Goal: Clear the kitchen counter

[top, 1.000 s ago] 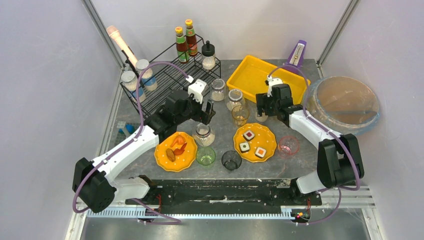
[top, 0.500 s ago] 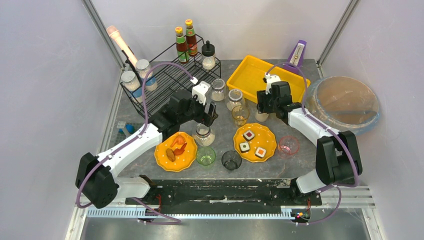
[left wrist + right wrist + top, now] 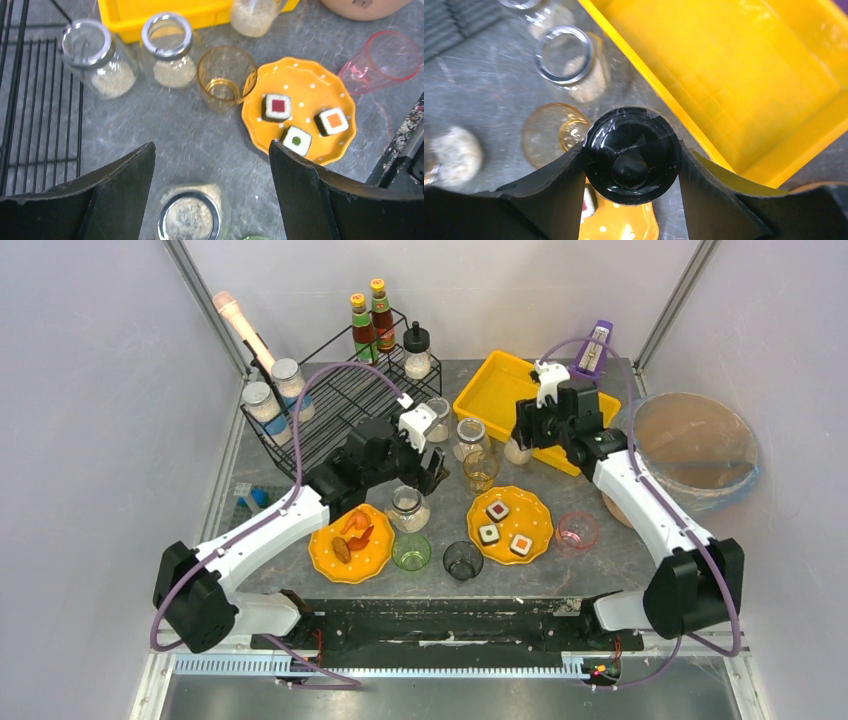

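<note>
Right claw clamps a black-capped jar beside the yellow tray; left claw gapes wide.

Left arm's stretched toward the middle, left claw wide open, pointing more level than down. Right arm reaches far, right claw clamped round a black-capped jar.

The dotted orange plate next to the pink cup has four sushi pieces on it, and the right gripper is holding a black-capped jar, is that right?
Not quite. The dotted orange plate next to the pink cup has three sushi pieces on it, not four; the left wrist view shows this. The right gripper is holding a black-capped jar.
</note>
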Available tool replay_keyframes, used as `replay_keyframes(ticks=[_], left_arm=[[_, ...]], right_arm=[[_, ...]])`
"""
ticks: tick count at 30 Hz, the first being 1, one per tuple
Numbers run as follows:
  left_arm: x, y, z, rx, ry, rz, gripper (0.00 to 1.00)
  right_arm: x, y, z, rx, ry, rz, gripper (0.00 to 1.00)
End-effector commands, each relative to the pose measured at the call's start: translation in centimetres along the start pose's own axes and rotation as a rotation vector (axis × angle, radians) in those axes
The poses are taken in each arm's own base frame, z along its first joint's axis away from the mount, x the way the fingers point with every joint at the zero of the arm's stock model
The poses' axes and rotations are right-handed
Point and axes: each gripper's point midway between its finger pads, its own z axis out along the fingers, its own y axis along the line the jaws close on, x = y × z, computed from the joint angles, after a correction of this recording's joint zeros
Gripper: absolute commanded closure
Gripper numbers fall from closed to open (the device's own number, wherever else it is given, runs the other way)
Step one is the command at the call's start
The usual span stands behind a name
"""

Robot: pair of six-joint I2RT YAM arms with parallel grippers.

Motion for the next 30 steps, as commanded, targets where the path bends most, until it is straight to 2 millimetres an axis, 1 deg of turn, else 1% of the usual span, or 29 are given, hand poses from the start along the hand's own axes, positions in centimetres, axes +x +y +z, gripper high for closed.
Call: replay_keyframes(ticks=[1, 2, 3, 4, 7, 10, 12, 18, 22, 25, 28, 30], left_arm=[[-5.4, -2.1, 0.5, 0.081, -0.160, 0.104, 0.11], [-5.7, -2.4, 0.8, 0.088, -0.176, 0.115, 0.11], [-5.6, -2.6, 1.1, 0.092, -0.176, 0.127, 0.11], [-6.5, -2.8, 1.4, 0.096, -0.213, 0.138, 0.11], [-7.4, -3.3, 2.1, 0.111, -0.274, 0.153, 0.10], [-8.3, -3.5, 2.9, 0.113, -0.317, 0.166, 0.10], [-8.8, -3.7, 3.4, 0.120, -0.328, 0.179, 0.10], [-9.7, -5.3, 4.2, 0.178, -0.355, 0.201, 0.10], [-10.3, -6.4, 4.3, 0.201, -0.394, 0.225, 0.11], [-10.4, -6.8, 4.4, 0.208, -0.411, 0.261, 0.11], [-10.3, -7.1, 4.5, 0.219, -0.414, 0.297, 0.15], [-10.1, -7.2, 4.5, 0.227, -0.413, 0.308, 0.21]], right_arm=[[-7.7, 3.7, -5.2, -0.141, -0.196, -0.089, 0.91], [-8.0, 4.4, -5.8, -0.164, -0.202, -0.103, 0.92], [-8.7, 5.1, -6.5, -0.188, -0.217, -0.121, 0.92], [-8.9, 5.8, -7.2, -0.211, -0.223, -0.134, 0.91], [-9.9, 8.1, -9.2, -0.301, -0.253, -0.162, 0.92], [-10.2, 10.2, -10.8, -0.397, -0.272, -0.184, 0.92], [-10.2, 11.2, -11.6, -0.443, -0.280, -0.197, 0.92], [-10.0, 13.0, -13.1, -0.533, -0.284, -0.211, 0.92], [-9.8, 13.8, -13.7, -0.576, -0.281, -0.213, 0.92], [-9.8, 14.3, -14.0, -0.601, -0.280, -0.216, 0.92], [-9.8, 14.5, -14.3, -0.615, -0.276, -0.215, 0.92], [-9.8, 14.5, -14.4, -0.616, -0.276, -0.215, 0.92]])
